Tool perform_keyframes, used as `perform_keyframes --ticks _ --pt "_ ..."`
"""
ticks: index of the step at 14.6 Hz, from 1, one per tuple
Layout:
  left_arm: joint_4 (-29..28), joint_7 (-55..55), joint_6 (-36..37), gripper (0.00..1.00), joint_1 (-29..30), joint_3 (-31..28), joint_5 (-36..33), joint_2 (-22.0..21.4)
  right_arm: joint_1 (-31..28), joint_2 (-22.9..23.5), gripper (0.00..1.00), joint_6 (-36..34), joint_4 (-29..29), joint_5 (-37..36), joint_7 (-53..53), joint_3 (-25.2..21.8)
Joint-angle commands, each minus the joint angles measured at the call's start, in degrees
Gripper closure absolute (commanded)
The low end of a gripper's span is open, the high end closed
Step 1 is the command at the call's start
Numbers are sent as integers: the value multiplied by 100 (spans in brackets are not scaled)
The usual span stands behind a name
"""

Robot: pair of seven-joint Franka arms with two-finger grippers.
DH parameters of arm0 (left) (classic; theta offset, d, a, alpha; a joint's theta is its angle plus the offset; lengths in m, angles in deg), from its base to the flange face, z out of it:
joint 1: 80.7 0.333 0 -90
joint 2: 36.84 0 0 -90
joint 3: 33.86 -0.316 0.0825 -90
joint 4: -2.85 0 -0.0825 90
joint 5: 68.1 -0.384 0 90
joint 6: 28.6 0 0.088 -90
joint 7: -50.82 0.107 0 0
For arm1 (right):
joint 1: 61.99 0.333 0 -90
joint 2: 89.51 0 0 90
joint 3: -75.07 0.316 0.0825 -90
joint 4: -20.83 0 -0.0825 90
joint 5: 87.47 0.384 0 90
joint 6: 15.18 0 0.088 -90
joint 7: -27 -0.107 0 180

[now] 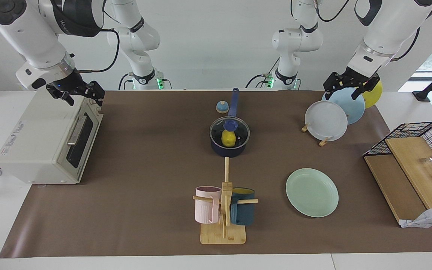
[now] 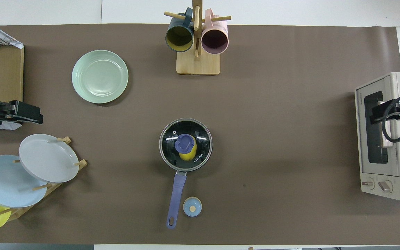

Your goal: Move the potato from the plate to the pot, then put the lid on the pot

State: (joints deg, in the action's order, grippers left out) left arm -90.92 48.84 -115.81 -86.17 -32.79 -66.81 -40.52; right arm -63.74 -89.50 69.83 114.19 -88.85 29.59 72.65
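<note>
The dark navy pot [image 1: 229, 151] stands mid-table, its long blue handle [image 2: 178, 189] pointing toward the robots. The glass lid [image 1: 239, 131] with its blue knob sits on the pot. Through the glass the yellow potato [image 1: 228, 139] shows inside the pot, partly under the knob in the overhead view [image 2: 186, 156]. The mint-green plate [image 1: 312, 192] lies bare, farther from the robots, toward the left arm's end. My left gripper [image 1: 342, 93] hangs open over the plate rack, holding nothing. My right gripper [image 1: 84, 99] hangs open and bare over the toaster oven.
A toaster oven [image 1: 47, 138] fills the right arm's end. A plate rack [image 1: 326, 120] with grey, light blue and yellow plates and a wire basket [image 1: 418, 161] stand at the left arm's end. A mug tree [image 1: 223, 210] stands farther out than the pot. A small blue-and-tan dome [image 1: 222, 107] sits beside the handle.
</note>
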Motion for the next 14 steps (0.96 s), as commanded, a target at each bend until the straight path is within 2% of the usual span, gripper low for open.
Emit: perform_keyframes --ticks 1,14 --pt "87 14 134 0 11 33 -42 -37 -19 -229 0 -1 323 32 128 49" --pt "52 14 82 0 10 33 -33 -90 -19 -212 0 60 262 32 155 145"
